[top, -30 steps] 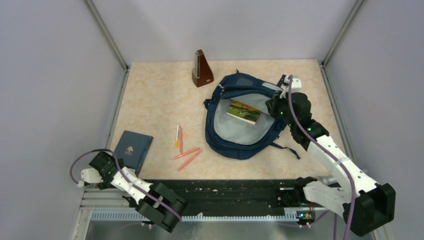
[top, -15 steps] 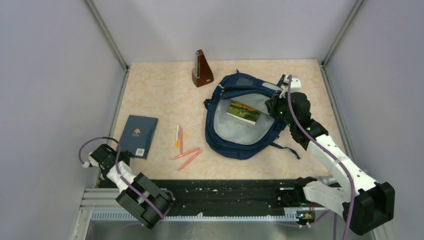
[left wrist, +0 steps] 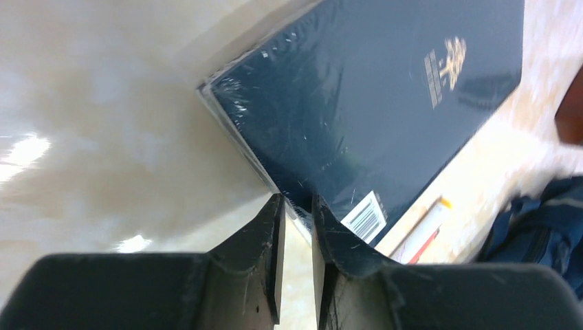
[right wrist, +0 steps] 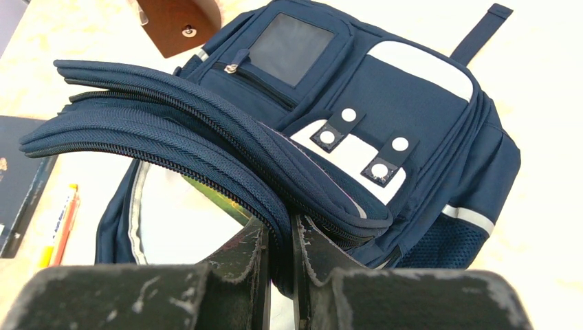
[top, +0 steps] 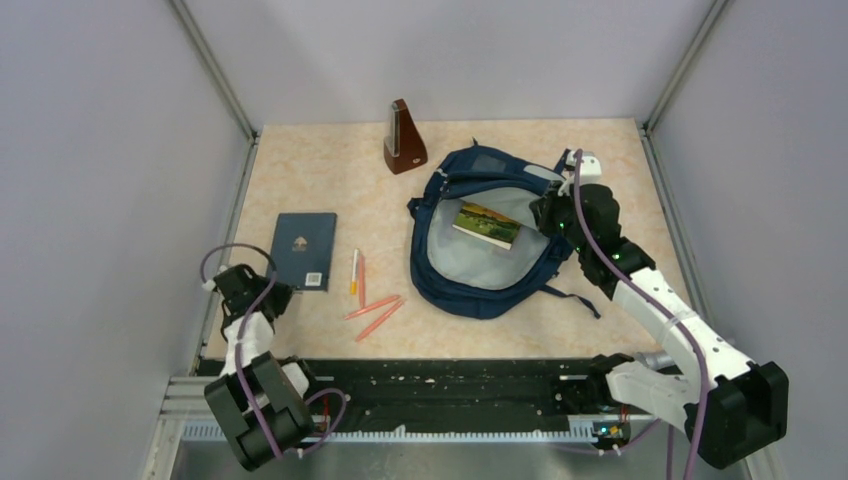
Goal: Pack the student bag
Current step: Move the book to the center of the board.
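Since a second ago the dark blue book (top: 305,250) has slid away from the near left corner of the table (top: 300,170), up and to the right. We now see it lying flat just beside the pens (top: 372,312), with the left gripper (left wrist: 295,206) at its near edge. Those jaws are drawn almost together, and the book's glossy edge runs down into the narrow gap between them, so it is pinched there. On the right half of the table the student bag (top: 470,272) lies with its main compartment gaping and the grey lining showing. Inside it we count one thing: a picture book (top: 487,224) with a green and yellow cover, resting near the middle of the opening. The right gripper (right wrist: 278,230) is nipped tight on the zipped rim of the bag's front flap, at the opening's right side. A brown metronome (top: 403,138) stands upright just beyond the bag's far left.
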{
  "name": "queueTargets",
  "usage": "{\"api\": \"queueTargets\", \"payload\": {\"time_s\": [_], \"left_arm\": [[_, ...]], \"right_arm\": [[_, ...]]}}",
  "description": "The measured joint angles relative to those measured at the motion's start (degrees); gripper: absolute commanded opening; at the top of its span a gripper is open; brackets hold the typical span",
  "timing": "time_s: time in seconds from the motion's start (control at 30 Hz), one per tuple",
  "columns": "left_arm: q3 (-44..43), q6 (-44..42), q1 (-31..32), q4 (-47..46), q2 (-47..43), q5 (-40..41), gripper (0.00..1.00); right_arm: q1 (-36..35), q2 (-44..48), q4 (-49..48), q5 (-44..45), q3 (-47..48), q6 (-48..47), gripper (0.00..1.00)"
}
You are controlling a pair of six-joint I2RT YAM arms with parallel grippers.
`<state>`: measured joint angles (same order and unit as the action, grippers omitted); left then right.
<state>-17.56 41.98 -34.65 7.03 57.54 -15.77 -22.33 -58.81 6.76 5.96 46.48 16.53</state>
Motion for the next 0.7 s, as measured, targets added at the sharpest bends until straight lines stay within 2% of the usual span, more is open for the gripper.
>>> {"api": "queueTargets", "payload": {"time_s": [0.33, 0.43, 0.57, 0.6, 0.67, 0.7], "left_arm": [[-1.5, -1.7, 16.9, 0.5, 1.2, 1.9, 0.26], [-1.7, -2.8, 20.0, 2.6, 0.7, 1.9, 0.36], [-2.3, -5.1, 21.0, 10.2, -4.7, 3.9, 0.68], [-3.0, -5.5, 21.0, 12.0, -7.1, 5.0, 0.74], [-4.5, -6.3, 21.0, 13.9, -10.6, 7.2, 0.77], [-5.7, -6.6, 21.0, 14.6, -12.2, 8.5, 0.79]], "right_arm": [[0.0, -0.9, -0.7, 0.0, 0.0, 0.0, 0.09], [0.0, -1.0, -0.8, 0.1, 0.0, 0.0, 0.09], [0.0, -1.0, -0.7, 0.2, 0.0, 0.0, 0.11], [0.0, -1.0, -0.7, 0.2, 0.0, 0.0, 0.18], [0.0, -1.0, -0.2, -0.1, 0.0, 0.2, 0.36], [0.0, -0.9, 0.1, -0.3, 0.0, 0.4, 0.50]]}}
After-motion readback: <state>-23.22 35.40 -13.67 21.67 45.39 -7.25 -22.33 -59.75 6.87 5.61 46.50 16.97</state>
